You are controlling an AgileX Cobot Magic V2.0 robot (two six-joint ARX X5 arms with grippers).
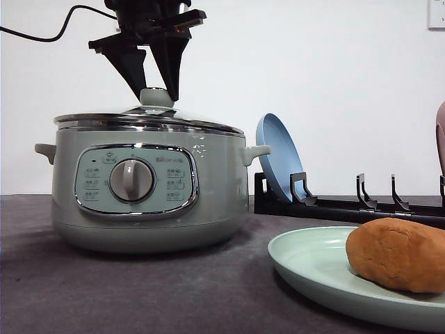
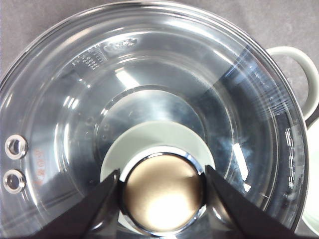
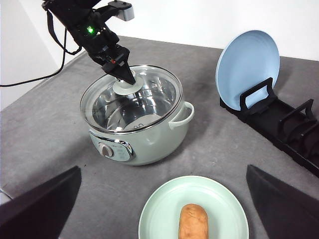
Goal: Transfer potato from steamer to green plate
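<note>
Grey cloth table (image 3: 45, 129): the potato (image 3: 193, 222) lies on the green plate (image 3: 159, 211), beneath the wide-open right gripper (image 3: 164, 204). The left gripper (image 2: 162, 186) straddles the steamer (image 1: 149, 184) lid's knob; lift away gently.

Markings on the steamer, none fully readable

The steamer (image 1: 149, 184) carries a small pale brand word on its control panel (image 1: 136, 181), right of and above the dial (image 1: 131, 180), too small to read. Tiny icon labels flank the dial, illegible. In the left wrist view, embossed text and faint red print on the glass lid (image 2: 149, 89) cannot be made out.
</note>
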